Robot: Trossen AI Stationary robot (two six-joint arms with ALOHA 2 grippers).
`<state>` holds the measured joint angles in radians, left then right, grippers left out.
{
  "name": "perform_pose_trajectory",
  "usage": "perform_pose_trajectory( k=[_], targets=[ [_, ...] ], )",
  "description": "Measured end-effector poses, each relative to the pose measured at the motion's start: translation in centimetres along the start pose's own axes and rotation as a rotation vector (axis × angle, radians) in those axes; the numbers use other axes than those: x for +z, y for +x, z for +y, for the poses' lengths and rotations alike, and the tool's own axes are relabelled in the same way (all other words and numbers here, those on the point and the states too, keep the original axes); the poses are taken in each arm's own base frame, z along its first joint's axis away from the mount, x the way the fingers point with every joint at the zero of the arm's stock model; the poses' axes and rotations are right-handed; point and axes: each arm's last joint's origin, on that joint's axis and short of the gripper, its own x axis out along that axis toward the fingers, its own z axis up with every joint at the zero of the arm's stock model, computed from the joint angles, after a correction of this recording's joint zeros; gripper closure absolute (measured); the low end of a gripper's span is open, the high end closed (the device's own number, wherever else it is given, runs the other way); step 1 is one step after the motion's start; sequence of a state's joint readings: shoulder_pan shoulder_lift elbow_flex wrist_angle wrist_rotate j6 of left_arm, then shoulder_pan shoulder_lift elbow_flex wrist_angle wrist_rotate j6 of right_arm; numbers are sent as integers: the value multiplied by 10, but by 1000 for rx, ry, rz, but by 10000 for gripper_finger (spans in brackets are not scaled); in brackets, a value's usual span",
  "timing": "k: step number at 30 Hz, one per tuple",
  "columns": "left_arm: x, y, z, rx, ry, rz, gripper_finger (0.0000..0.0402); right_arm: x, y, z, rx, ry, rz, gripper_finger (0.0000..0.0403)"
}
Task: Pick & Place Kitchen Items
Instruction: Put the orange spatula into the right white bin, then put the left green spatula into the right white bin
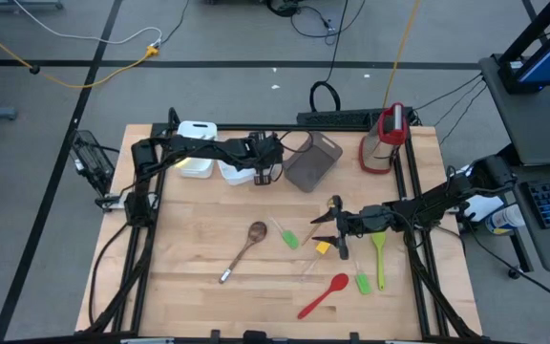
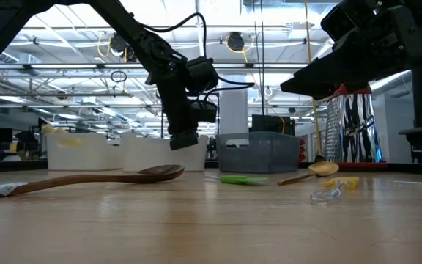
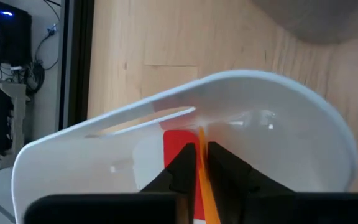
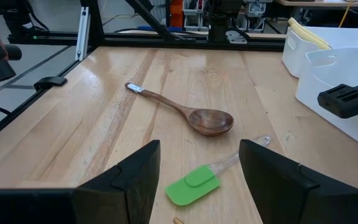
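Note:
My left gripper (image 1: 261,177) hangs over a white bin (image 1: 237,172) at the table's far side, shut on a thin orange utensil (image 3: 202,177). A red utensil (image 3: 178,144) lies inside that bin (image 3: 278,124). My right gripper (image 1: 325,229) is open and empty at mid-table, right of centre. In its wrist view its fingers stand on either side of a green spatula (image 4: 192,185) without touching it. On the table lie a wooden spoon (image 1: 246,247), the green spatula (image 1: 289,236), a yellow spatula (image 1: 325,247), a gold spoon (image 1: 332,205), a green spoon (image 1: 380,258) and a red spoon (image 1: 323,294). My left gripper pinches the orange utensil's thin body (image 3: 200,158) between its two fingers, coming from above and pointing down into the white bin. The utensil runs along the fingers, edge-on, and its free end (image 3: 199,130) sticks out past the fingertips. Whether that end touches the bin cannot be told.
A second white bin (image 1: 197,148) stands left of the first, a grey bin (image 1: 313,161) to its right, and a red-and-silver appliance (image 1: 385,139) at the far right. A small green spatula (image 1: 363,283) lies near the red spoon.

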<state>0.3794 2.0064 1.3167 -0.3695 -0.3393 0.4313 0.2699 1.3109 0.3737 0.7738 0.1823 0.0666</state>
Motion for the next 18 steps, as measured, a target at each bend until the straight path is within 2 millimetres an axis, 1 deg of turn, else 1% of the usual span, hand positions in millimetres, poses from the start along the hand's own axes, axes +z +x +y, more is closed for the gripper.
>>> perform_pose_trajectory(
  k=[4, 8, 13, 18],
  targets=[
    [1, -1, -2, 1, -42, -7, 316, 0, 0, 0, 0, 0, 0, 190],
    [4, -4, -6, -4, -35, -17, 292, 0, 0, 0, 0, 0, 0, 190],
    [9, -13, -14, -32, -2, -51, 287, 0, 0, 0, 0, 0, 1, 190],
    [17, -37, -14, -21, 12, -112, 288, 0, 0, 0, 0, 0, 1, 190]
  ],
)
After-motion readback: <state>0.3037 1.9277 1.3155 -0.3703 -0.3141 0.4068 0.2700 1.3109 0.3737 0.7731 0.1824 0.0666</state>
